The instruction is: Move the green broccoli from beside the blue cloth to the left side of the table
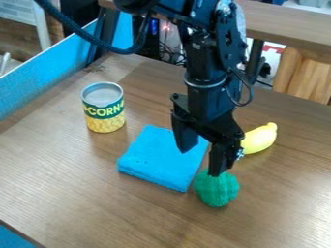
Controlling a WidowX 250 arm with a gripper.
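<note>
The black gripper [202, 157] hangs over the middle of the table with its two fingers spread apart and nothing between them. Under it lies a folded blue cloth [158, 162]; one finger is above the cloth, the other above its right edge. A green bumpy toy [217, 189] sits at the cloth's lower right corner, just below the right finger; whether they touch I cannot tell. Behind the gripper, on the right, is a yellow toy [260, 138], partly hidden by it. An upright can with a green and yellow label [104, 108] stands left of the cloth.
The wooden table [77, 179] has a blue wall [55, 66] along its left edge. Beyond the far edge are cables, dark posts and a wooden shelf [291, 22]. A thick dark cable [84, 35] loops from the arm at the upper left.
</note>
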